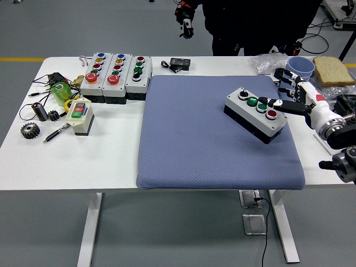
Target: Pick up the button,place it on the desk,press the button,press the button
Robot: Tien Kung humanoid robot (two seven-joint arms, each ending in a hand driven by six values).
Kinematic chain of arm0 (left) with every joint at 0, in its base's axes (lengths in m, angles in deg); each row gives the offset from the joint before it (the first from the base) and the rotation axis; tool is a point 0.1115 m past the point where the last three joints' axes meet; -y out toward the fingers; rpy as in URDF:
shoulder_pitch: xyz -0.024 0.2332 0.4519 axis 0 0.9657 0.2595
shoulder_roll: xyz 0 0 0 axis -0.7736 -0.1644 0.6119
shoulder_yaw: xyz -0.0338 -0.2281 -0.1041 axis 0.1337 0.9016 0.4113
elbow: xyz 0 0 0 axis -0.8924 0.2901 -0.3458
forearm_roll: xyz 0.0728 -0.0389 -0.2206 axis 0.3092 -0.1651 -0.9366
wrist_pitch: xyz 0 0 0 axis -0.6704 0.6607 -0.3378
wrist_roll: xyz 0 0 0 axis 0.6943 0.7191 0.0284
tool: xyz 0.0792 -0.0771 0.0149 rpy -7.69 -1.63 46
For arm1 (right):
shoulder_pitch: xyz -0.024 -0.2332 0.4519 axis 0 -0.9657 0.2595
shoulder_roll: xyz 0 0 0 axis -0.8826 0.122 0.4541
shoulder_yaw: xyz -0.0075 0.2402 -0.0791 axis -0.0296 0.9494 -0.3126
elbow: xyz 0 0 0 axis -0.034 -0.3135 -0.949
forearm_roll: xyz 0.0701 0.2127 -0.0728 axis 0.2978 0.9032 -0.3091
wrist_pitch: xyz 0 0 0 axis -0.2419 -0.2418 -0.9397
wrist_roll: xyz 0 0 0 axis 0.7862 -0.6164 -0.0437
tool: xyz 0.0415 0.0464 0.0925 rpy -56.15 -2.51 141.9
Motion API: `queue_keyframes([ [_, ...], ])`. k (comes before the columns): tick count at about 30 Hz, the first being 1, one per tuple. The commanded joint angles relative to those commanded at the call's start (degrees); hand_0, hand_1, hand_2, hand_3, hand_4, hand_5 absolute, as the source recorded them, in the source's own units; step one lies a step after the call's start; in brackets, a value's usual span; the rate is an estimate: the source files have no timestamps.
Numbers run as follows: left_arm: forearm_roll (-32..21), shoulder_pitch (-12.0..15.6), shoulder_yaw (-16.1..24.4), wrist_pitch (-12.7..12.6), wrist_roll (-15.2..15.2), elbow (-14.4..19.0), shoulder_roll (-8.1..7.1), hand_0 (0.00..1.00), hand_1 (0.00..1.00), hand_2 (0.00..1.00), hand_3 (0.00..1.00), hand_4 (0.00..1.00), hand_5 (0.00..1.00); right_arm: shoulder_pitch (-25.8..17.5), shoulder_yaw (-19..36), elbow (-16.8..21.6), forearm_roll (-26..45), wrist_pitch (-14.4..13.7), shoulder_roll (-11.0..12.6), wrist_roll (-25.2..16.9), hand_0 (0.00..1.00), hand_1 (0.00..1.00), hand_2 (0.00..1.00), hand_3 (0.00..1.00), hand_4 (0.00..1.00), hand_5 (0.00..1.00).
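Note:
A grey button box point(257, 115) with a black base lies at an angle on the right part of the blue mat point(206, 150). Its top carries a black-and-white button, two green buttons and a red button point(271, 114) in a row. My right hand point(289, 92) comes in from the right edge. One finger point(273, 103) stretches out low over the box, its tip by the green buttons point(261, 105). The other fingers are spread above the mat's far right corner. The hand holds nothing. My left arm is out of view.
Three more button boxes point(117, 75) stand in a row at the back left, and a small one point(79, 115) in front of them. Gears point(29, 130), a pen and green tape lie far left. A blue bowl point(300, 65) and a bread slice point(332, 69) sit back right. A person point(250, 22) stands at the far side.

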Motion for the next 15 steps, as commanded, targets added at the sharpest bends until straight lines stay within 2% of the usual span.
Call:
queue_keyframes([
  [3,-0.1,-0.1,-0.1,0.0,0.0,0.0,-0.01,0.622,0.657,0.676,0.595,0.337,0.644,0.3,-0.4,-0.5,-2.6,0.3,-0.5,0.6,0.998,0.932,0.998,0.998,0.998,0.191],
  [7,-0.4,-0.2,-0.4,0.0,0.0,0.0,-0.01,0.622,0.657,0.676,0.597,0.336,0.641,1.4,-2.6,-2.4,-12.7,1.4,-2.5,2.5,0.998,0.962,0.998,0.998,0.998,0.195],
  [15,-1.2,-0.5,-1.0,-0.1,-0.2,0.0,-0.12,0.621,0.658,0.676,0.597,0.336,0.641,3.7,-6.4,-9.2,-32.1,2.7,-6.7,7.3,0.998,0.962,0.998,0.998,0.998,0.210],
])
